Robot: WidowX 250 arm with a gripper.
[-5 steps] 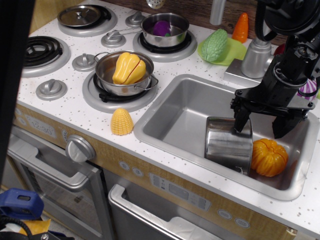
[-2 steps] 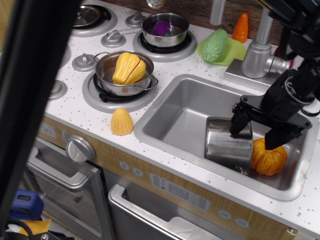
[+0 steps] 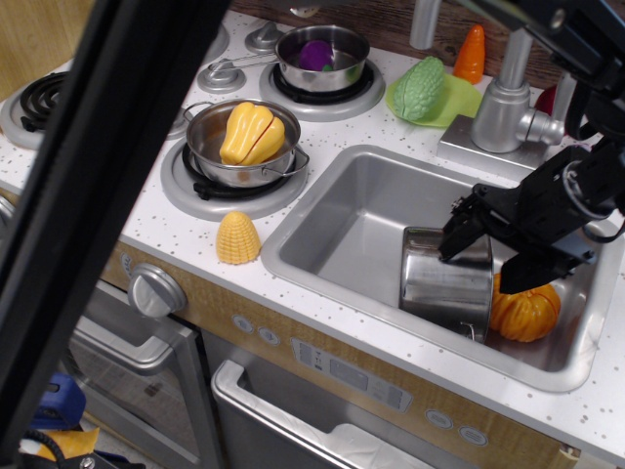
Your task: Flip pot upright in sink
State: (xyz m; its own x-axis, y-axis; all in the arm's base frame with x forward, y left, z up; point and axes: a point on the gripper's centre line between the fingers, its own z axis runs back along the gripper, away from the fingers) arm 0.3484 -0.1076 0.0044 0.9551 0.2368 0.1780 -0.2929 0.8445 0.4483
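One high camera, looking down slantwise at the toy kitchen.

It stands off the front-right corner, close in, facing the white speckled worktop; a blurred black bar crosses its left side.

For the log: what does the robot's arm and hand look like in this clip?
The arm is matte black with boxy, angular links and black cables looping near the wrist. The hand is also black, ending in two flat, blade-like fingers. No markings or labels are legible. A blurred black bar crosses the foreground.
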